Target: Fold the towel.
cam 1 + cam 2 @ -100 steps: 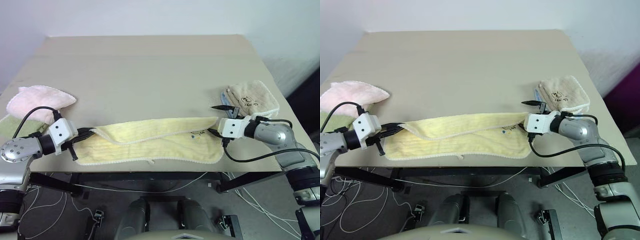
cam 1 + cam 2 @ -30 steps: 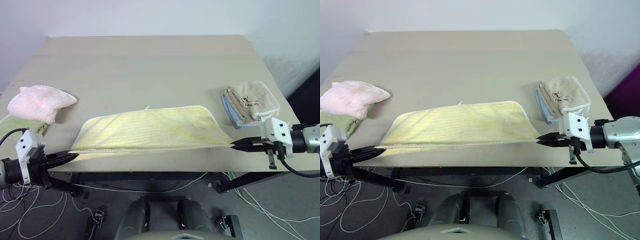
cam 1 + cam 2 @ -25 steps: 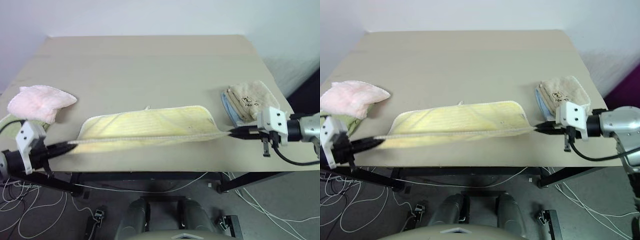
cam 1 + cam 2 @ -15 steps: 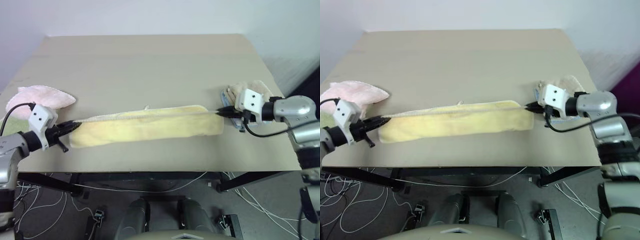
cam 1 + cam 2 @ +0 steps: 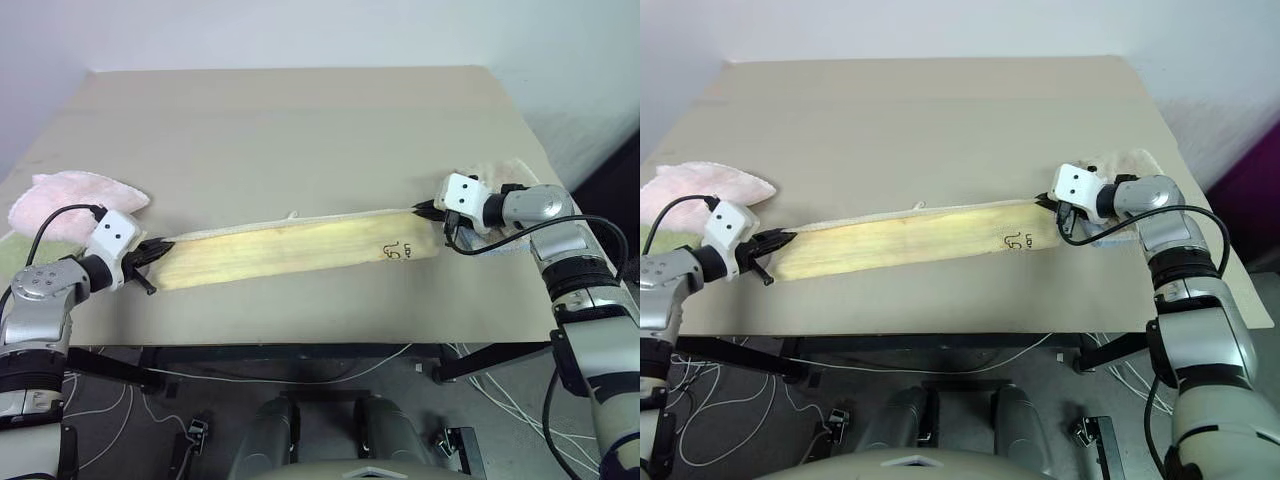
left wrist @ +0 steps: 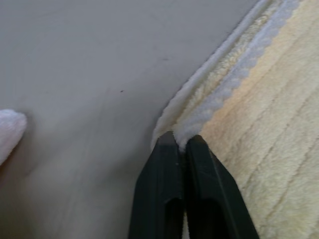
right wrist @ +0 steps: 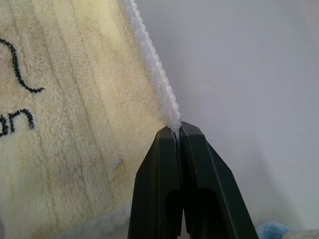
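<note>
Both end effectors (image 6: 180, 142) (image 7: 178, 130) pinch the towel's (image 5: 290, 250) corner hems.

Both grippers carried the towel's (image 5: 300, 250) near edge over to its far edge, folding it into a narrow strip

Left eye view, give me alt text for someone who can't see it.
A pale yellow towel, folded into a long strip, lies across a beige table, its ends pinched by the left gripper and right gripper. A pink towel lies at the table's left edge.
</note>
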{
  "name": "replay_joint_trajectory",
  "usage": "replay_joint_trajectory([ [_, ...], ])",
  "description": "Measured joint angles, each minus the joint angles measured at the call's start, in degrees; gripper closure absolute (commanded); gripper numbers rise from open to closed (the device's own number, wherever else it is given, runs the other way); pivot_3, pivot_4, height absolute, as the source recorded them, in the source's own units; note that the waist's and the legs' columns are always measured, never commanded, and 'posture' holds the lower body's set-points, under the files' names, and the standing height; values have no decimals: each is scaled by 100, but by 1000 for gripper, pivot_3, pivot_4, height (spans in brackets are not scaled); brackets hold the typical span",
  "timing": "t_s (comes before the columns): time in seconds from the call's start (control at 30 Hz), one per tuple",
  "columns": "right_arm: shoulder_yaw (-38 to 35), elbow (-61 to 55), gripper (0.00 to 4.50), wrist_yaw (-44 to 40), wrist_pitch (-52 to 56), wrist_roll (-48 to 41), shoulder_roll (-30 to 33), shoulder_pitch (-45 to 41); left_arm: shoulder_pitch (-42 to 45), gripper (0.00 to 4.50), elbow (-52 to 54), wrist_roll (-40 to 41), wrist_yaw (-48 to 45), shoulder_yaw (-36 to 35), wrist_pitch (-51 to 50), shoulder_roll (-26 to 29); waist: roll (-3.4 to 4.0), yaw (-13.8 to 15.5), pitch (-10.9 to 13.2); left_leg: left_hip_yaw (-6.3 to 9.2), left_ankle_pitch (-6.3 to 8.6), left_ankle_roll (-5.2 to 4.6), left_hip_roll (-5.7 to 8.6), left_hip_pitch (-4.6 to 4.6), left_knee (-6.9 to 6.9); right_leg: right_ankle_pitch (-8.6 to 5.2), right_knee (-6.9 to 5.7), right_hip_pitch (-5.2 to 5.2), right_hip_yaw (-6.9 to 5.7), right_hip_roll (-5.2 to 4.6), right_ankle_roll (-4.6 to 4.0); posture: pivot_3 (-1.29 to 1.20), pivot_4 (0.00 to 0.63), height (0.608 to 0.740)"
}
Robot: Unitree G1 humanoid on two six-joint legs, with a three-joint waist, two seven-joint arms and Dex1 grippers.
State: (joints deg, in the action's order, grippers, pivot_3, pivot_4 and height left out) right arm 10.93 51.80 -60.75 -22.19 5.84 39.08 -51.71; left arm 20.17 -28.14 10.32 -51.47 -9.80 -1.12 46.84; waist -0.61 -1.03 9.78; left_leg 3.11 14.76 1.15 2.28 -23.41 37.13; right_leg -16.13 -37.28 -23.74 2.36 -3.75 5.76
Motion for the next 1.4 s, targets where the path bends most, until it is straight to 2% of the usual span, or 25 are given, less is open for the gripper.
replay_joint_trajectory([
  [0.27, -152, 17, 1315, 19, 48, -69, 8, -24, 10, 1060, -8, 145, 124, -121, -126, -32, 0, -2, 0, 0, 0, 0, 0, 0, 1, 0, -1, -1, 1, 0, 0, 0, 150, 740],
  [0.37, -294, -93, 223, 25, 67, -168, 50, -21, 11, 41, -6, 167, 225, -217, -193, -36, 0, -3, 0, 0, 0, 0, 0, 0, 0, 0, -1, -1, 1, 0, 0, 0, 150, 740],
  [0.4, -332, -158, 10, 35, 83, -196, 64, -17, 11, 0, -3, 164, 298, -234, -197, -41, 0, -3, 0, 0, 0, 0, 0, 0, 1, 0, -2, -1, 1, 0, 0, 0, 150, 740],
  [0.5, -516, -495, 10, 191, 199, -293, 103, 64, 10, 0, -6, 141, 556, -260, -196, -53, 0, 3, 0, 0, 0, 0, 0, 0, 0, 0, -2, -1, 2, -1, 0, 0, 150, 740],
  [0.6, -932, -1606, 10, 251, 892, -762, 220, 588, -69, 0, 60, 246, 730, -495, -203, -97, -1, 26, -1, 4, 0, 0, -1, -6, 1, 0, -1, -2, 1, -6, 0, 0, 150, 740],
  [0.7, -1528, -3496, 10, 391, 2823, -1986, 148, 1650, -387, 0, 519, 480, 804, -819, -218, -129, -3, 32, -2, 13, 0, -1, -5, -8, 1, 0, 3, 1, 4, -11, 0, 0, 150, 740],
  [0.77, -1674, -4445, 10, 544, 3860, -2613, 48, 2240, -502, 0, 831, 598, 807, -932, -242, -185, -3, 35, -2, 14, 0, -1, -4, -6, 5, 0, -1, 4, 4, -13, 0, 0, 150, 740],
  [0.87, -2003, -5788, 10, 1275, 5658, -3644, -305, 3154, -844, 0, 1578, 897, 581, -948, -383, -238, -5, 35, -5, 18, 1, -1, -5, -1, 0, 0, 2, 11, 4, -17, -1, 0, 150, 740],
  [0.93, -2237, -6197, 10, 1880, 6835, -4367, -645, 3544, -1015, 0, 1998, 1059, 339, -875, -497, -266, -5, 34, -5, 17, 1, -1, -3, -1, 0, 0, 1, 9, 5, -20, -1, 0, 150, 740],
  [1.1, -3158, -6556, 10, 3354, 8645, -5856, -1391, 3844, -1081, 0, 2487, 1172, -106, -466, -733, -270, -3, 35, -7, 16, 1, -1, 0, 1, -3, 0, 3, 11, 5, -23, -2, 0, 150, 740],
  [1.23, -3832, -6542, 10, 4687, 9473, -6671, -2094, 4048, -1119, 0, 2786, 1168, -425, -76, -809, -314, -2, 29, -8, 15, 1, -1, 0, 0, -5, 0, 3, 10, 5, -22, -2, 0, 150, 740],
  [1.4, -4368, -6412, 10, 6083, 9683, -7557, -2653, 3885, -1150, 0, 2943, 1160, -652, 232, -802, -430, -1, 13, -12, 15, 1, -2, -2, 3, -7, 0, 3, 11, 5, -15, -1, 0, 150, 740],
])
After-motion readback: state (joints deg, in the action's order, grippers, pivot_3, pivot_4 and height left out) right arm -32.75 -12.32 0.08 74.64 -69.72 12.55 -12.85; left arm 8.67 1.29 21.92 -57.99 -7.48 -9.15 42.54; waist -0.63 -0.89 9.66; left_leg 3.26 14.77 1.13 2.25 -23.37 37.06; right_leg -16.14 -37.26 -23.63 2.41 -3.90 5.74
